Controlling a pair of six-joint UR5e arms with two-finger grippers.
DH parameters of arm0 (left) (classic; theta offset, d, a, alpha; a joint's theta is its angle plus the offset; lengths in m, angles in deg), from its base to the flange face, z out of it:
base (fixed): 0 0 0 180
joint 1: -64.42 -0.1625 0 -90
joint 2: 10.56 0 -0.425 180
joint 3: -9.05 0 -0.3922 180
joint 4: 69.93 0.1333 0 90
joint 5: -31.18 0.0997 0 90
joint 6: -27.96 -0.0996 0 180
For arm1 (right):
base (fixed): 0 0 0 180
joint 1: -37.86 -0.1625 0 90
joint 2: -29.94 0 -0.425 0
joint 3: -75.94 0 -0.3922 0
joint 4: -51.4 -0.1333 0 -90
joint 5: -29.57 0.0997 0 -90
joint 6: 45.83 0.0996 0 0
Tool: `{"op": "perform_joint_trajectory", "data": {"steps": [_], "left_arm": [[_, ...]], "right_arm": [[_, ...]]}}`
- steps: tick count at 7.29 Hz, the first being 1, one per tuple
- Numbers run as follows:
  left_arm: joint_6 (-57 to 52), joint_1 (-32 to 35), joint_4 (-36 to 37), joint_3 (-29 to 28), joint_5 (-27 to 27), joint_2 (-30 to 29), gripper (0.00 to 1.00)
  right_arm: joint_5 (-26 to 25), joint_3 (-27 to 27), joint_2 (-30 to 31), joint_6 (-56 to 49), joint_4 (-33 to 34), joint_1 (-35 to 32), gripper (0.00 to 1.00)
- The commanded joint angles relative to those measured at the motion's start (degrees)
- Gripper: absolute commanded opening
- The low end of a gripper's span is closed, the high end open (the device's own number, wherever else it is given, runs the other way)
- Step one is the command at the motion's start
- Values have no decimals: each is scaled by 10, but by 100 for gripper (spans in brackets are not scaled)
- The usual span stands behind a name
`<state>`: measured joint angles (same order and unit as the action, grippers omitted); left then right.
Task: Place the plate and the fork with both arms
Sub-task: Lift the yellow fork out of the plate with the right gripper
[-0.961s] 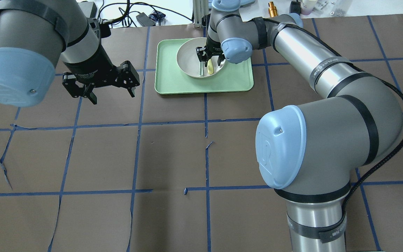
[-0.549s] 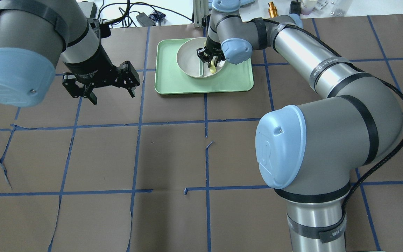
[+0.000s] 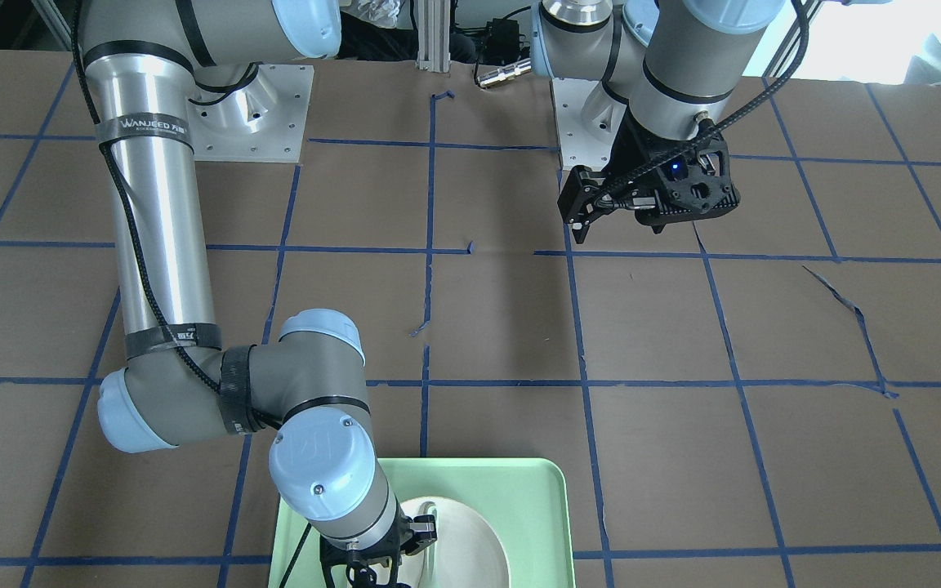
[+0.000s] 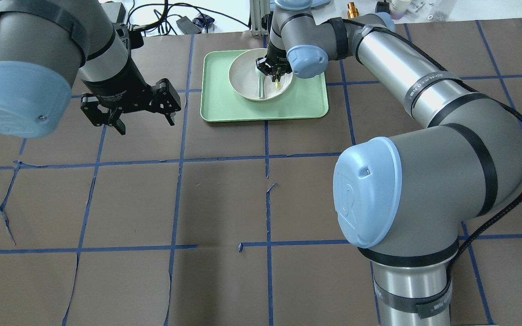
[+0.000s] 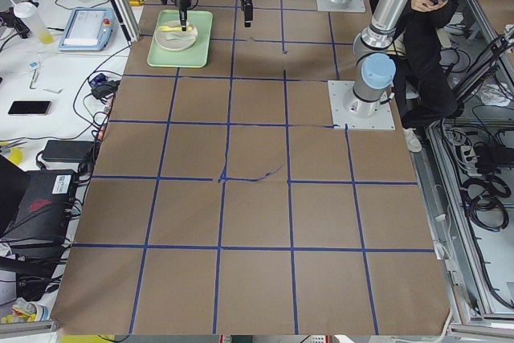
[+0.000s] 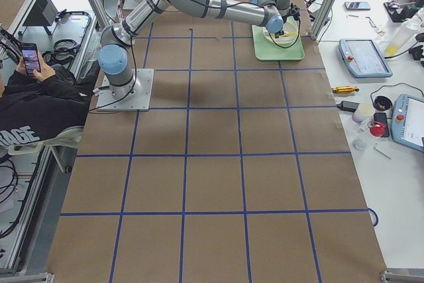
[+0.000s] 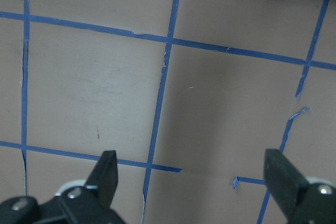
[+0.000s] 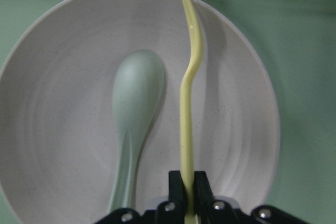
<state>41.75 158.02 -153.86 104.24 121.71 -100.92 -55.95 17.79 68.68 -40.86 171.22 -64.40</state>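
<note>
- The right hand has its fingers pressed together on the near end of the fork, pinching it edge-on.
- The fork runs out from that hand above the plate. In the right wrist view its far tip reaches just past the plate's far rim, over the tray. Whether any part of the fork touches the plate, I cannot tell.
- The spoon lies in the plate just left of the fork in that view, apart from it, with its bowl away from the hand and its handle running back under the fingers.
- The plate sits on the tray, toward the tray's far part in the overhead view. The plate's far rim is near the tray's far edge, and bare tray shows on its left and along the near side.
- The tray lies flat on the counter, close to the counter's far edge and near the middle of its width. Cables and small devices lie just beyond that edge.
- The right arm's wrist hangs over the tray's right half and covers part of the plate's right rim from overhead.
- The left hand is spread wide and hovers above the counter, well left of the tray. A strip of brown counter with one blue tape line lies between it and the tray's left edge.
- In the left wrist view only a sliver of the tray's edge shows at the top right. Below the fingers is brown counter crossed by tape.
- On the robot's side of the tray, the brown counter runs wide, marked by the tape grid and a few tears.
</note>
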Motion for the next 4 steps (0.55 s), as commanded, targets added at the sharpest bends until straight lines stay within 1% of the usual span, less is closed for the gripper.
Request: {"op": "perform_joint_trajectory", "data": {"steps": [1,2,3,4], "left_arm": [[0,0,0,0,0,0,100],[0,0,0,-1,0,0,100],[-1,0,0,-3,0,1,100],[-1,-1,0,-3,0,1,100]], "right_arm": [[-42,-7,13,24,-3,16,0],[-36,-12,18,81,-6,32,0],[-35,-34,18,109,-6,32,1],[-42,-56,20,101,-4,32,1]]}}
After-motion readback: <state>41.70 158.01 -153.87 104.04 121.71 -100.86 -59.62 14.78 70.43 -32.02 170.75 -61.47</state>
